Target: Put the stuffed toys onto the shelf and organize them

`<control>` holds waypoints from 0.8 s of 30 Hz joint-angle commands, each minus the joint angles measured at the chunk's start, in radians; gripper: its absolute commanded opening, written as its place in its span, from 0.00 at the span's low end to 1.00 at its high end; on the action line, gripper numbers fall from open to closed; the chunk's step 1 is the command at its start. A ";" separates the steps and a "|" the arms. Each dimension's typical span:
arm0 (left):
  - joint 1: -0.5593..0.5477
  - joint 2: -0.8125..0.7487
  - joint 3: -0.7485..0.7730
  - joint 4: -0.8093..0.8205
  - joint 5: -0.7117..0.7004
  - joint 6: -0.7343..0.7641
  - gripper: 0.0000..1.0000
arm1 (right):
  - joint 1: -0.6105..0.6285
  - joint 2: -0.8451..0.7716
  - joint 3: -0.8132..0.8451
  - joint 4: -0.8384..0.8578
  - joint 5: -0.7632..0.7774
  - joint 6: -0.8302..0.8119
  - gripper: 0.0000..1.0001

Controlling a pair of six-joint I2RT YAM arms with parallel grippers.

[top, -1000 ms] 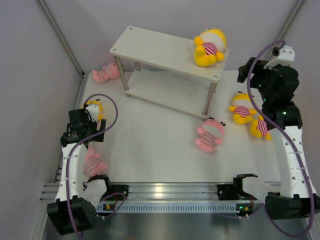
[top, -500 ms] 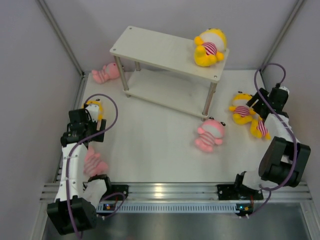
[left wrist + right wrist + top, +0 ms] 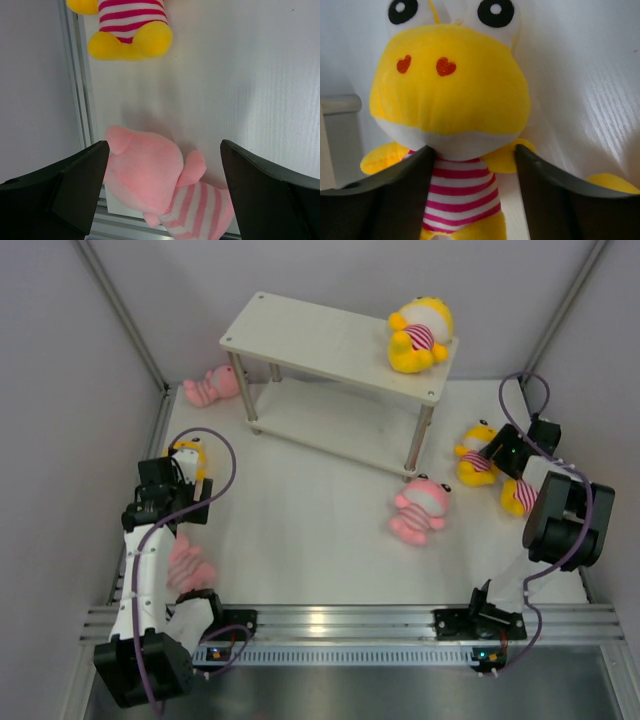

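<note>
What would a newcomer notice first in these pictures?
A yellow toy sits alone on the right end of the shelf, on its top board. On the table to its right, the open right tool straddles a second yellow toy, whose face fills the right wrist view.

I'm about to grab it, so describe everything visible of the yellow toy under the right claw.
The yellow plush toy lies face up on the white table, right of the shelf. Soft fleece; round head, white eyes with black pupils, two red hearts on the face, pink-and-white striped belly, stubby arms. The open right claw straddles its belly; contact cannot be told. Another yellow toy lies beside it.
</note>
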 commanded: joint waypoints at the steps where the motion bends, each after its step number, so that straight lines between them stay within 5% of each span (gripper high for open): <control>1: 0.003 0.005 0.036 -0.002 0.009 0.004 0.99 | 0.012 0.052 0.031 0.038 -0.085 -0.007 0.65; 5: 0.003 0.001 0.032 -0.002 -0.002 0.004 0.99 | 0.016 0.002 0.015 0.051 -0.030 0.009 0.10; 7: 0.003 0.001 0.033 -0.002 0.001 0.002 0.99 | 0.016 -0.033 0.010 0.054 -0.024 0.012 0.00; 15: 0.004 0.004 0.038 -0.002 -0.001 0.007 0.99 | 0.019 -0.358 0.065 -0.023 0.048 0.055 0.00; 24: 0.003 -0.001 0.038 -0.002 0.003 0.007 0.99 | 0.101 -0.613 0.391 -0.141 0.184 0.042 0.00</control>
